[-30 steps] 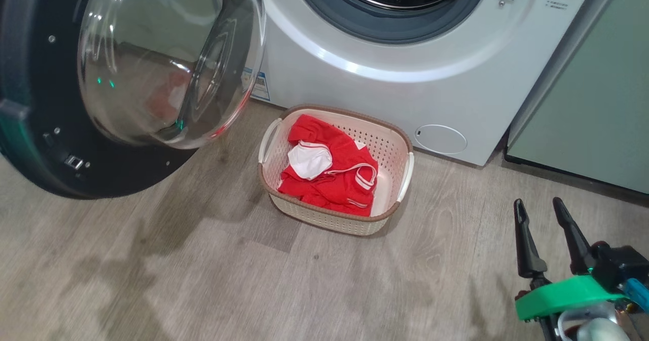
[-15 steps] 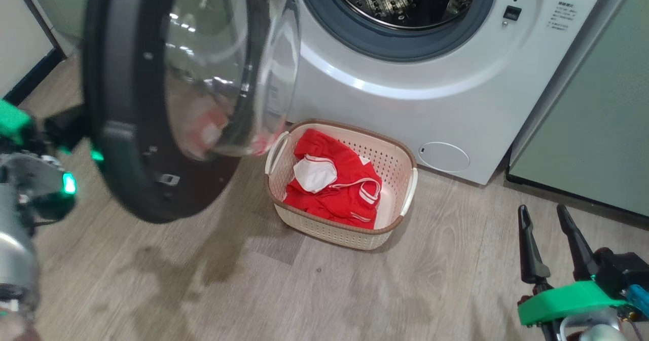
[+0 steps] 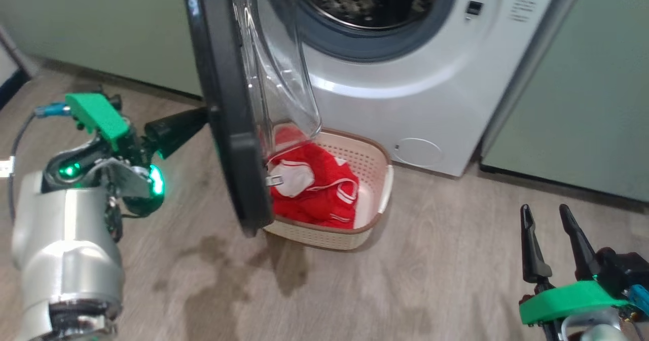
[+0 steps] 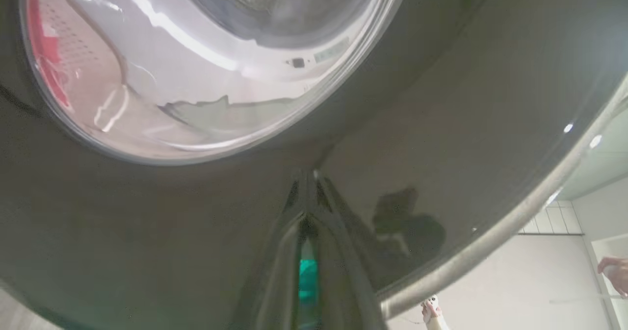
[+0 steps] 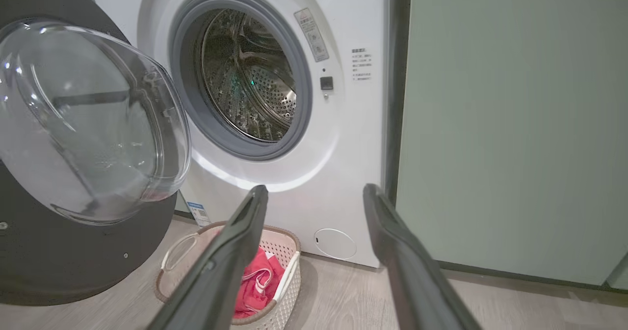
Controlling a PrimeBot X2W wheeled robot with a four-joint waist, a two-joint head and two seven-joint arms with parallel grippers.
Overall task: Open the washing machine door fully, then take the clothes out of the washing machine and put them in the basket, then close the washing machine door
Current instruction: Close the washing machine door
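— Beside the washing machine [image 3: 405,108], how does the washing machine door [image 3: 228,128] stand against the jaws?

— Half swung and edge-on to the head camera. The left jaws are pressed together, and the left fingers [image 3: 175,125] touch the door's glossy black outer rim, beside the clear window [image 4: 196,75]. The right jaws hang spread wide above the floor [image 3: 405,290] at lower right. Their fingers [image 3: 530,250] are well apart from the door and the basket [image 3: 377,151].

— And the clothes?

— The clothes [image 3: 314,194], red with white trim, lie in the basket. It sits on the floor just in front of the machine. From the head camera, the door's lower edge crosses in front of the basket's left end.

— What differs from a second ago?

— Then the door stood wide open, its inner face and bulging window turned to the camera. Now it has swung towards the drum mouth [image 3: 365,52]. The left arm [image 3: 66,239] has come into frame beside it. The camera has shifted as well, so the whole scene sits differently. The clothes remain in the basket, and the right jaws keep the same spread at lower right.
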